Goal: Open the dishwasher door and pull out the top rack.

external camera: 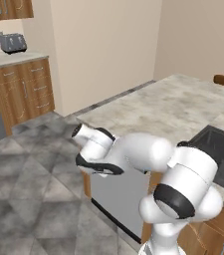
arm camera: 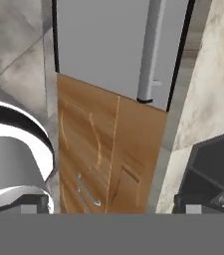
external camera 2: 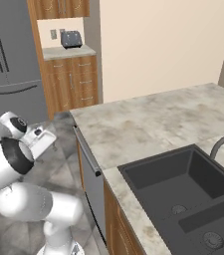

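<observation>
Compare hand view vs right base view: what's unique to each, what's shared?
Hand view only: close-up of the wooden cabinet doors beside the dishwasher door, seen face-on.

Right base view only: fridge, toaster, faucet.

Both: closed dishwasher door, its bar handle, the counter, dark sink, part of the arm.

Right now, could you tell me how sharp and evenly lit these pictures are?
Left base view: soft, even light, faint shadow under the arm, dishwasher door slightly blurred. Right base view: flat light, no glare on the sink. Hand view: door handle crisp, viewed steeply.
</observation>
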